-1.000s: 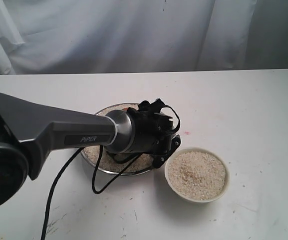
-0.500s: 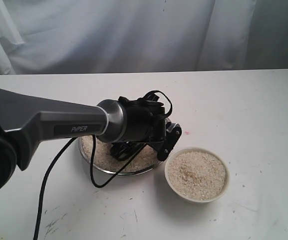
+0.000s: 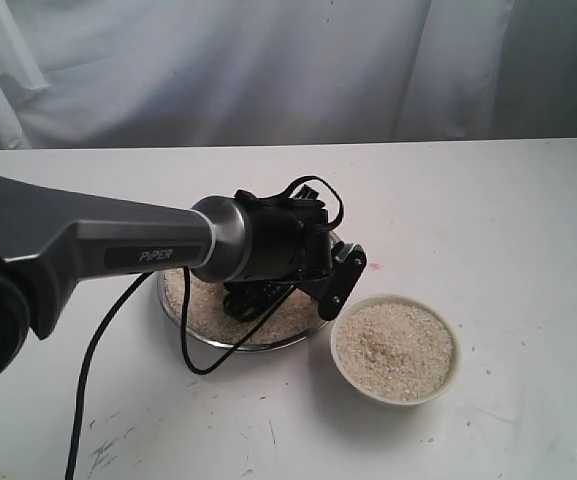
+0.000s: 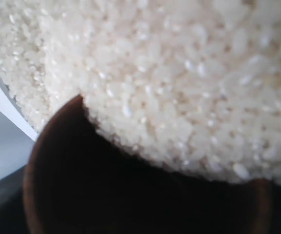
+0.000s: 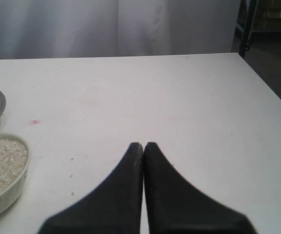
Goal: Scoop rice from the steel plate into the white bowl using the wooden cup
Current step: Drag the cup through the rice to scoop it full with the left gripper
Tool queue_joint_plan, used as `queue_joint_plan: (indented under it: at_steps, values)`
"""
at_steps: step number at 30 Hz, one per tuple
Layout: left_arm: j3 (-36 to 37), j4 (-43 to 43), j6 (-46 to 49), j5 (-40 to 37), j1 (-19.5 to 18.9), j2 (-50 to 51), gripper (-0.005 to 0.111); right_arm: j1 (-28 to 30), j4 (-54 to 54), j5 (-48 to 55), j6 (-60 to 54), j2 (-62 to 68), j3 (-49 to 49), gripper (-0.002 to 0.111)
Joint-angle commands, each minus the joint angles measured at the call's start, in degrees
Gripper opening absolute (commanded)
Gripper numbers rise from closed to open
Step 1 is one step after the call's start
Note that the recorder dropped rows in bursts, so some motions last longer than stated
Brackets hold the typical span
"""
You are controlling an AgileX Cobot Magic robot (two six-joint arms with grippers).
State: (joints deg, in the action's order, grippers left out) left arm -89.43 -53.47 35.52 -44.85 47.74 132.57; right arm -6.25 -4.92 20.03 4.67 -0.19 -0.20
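My left gripper (image 3: 286, 292) hangs low over the steel plate (image 3: 268, 343), hiding much of it, and is shut on the wooden cup. The exterior view does not show the cup. In the left wrist view the wooden cup (image 4: 45, 165) shows its brown rim and dark inside, its mouth pushed against the heaped rice (image 4: 179, 73). More rice (image 3: 200, 303) lies in the plate. The white bowl (image 3: 396, 398) stands to the plate's right, nearly full of rice (image 3: 393, 348). My right gripper (image 5: 144, 145) is shut and empty above bare table, with the white bowl (image 5: 14, 189) off to its side.
A black cable (image 3: 128, 330) loops from the left arm down over the table in front of the plate. A small red mark (image 5: 33, 122) sits on the white table (image 5: 179, 97). Pale curtains hang behind the table.
The left gripper has barely moved and is still over the plate, near the bowl's edge. The right gripper's view has no earlier frame.
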Motion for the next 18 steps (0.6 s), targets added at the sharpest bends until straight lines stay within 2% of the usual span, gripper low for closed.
queue_joint_plan:
  at_steps: [1,10,18]
  values:
    - [-0.24,4.96,-0.91,3.11,0.22,-0.44,0.000,-0.04,0.16,-0.32,-0.01,0.19,0.20,0.000]
    - [-0.24,8.11,-1.15,4.74,0.22,-0.44,0.000,-0.04,0.16,-0.32,-0.01,0.19,0.20,0.000]
    - [-0.24,10.94,-5.09,5.83,-2.31,-0.44,0.000,-0.04,0.16,-0.32,-0.01,0.19,0.20,0.000]
